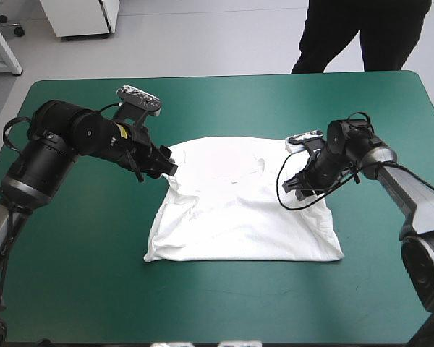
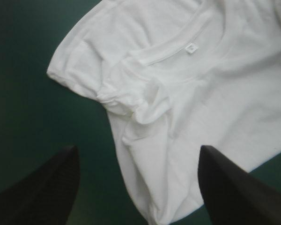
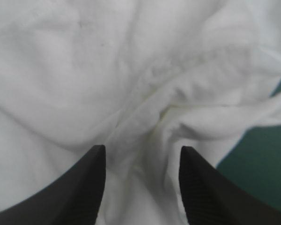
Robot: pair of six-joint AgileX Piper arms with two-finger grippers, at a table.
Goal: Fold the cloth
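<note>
Left end effector (image 2: 136,150) and right end effector (image 3: 141,148) gape apart, T-shirt (image 1: 239,210) sleeves just ahead, only the left seemingly lined up to pinch.

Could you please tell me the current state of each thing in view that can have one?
T-shirt: spread out on the teal-green cover, wrinkled, not yet folded.
Left gripper: open, holding nothing, over the T-shirt's left edge by the sleeve.
Right gripper: open, holding nothing, over bunched cloth near the T-shirt's right edge.
</note>
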